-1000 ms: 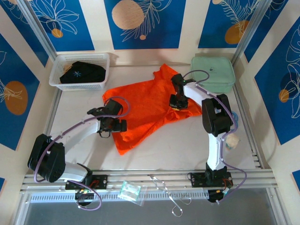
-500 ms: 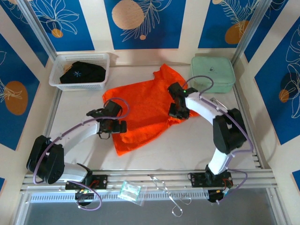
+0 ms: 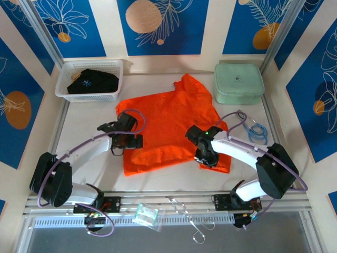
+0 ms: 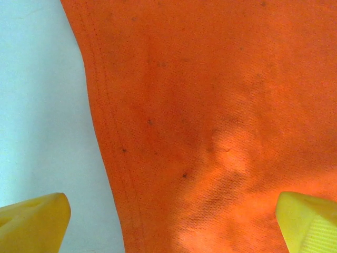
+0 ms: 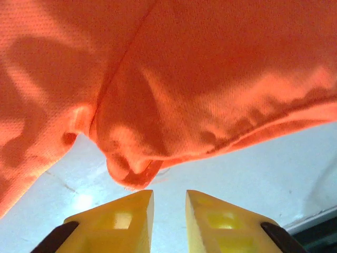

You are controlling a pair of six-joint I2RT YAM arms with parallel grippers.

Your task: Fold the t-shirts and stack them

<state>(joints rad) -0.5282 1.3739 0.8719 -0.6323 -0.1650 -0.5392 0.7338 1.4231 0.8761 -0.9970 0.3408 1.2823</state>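
Note:
The orange t-shirt [image 3: 168, 118] lies spread across the middle of the table, with one corner pulled toward the near right. My left gripper [image 3: 137, 141] rests at the shirt's left hem. Its yellow fingers [image 4: 34, 224] stand wide open, with orange cloth [image 4: 210, 105] flat beneath them. My right gripper [image 3: 206, 157] sits over the shirt's near-right part. In the right wrist view its fingertips [image 5: 169, 197] are a narrow gap apart with nothing between them, and a bunched fold of orange cloth [image 5: 131, 168] lies just beyond them. The black t-shirt [image 3: 89, 81] with its light-blue mark lies in the basket.
The white mesh basket [image 3: 113, 68] stands at the back left and a pale green lidded box [image 3: 238, 83] at the back right. A blue cable loop [image 3: 254, 130] lies right of the shirt. A plastic bag [image 3: 146, 215] and metal tongs [image 3: 189, 221] rest on the near rail.
My right gripper has swept from the back right toward the near edge, dragging the shirt's right part with it. The cloth now lies beyond its slightly parted tips. The left arm stayed put.

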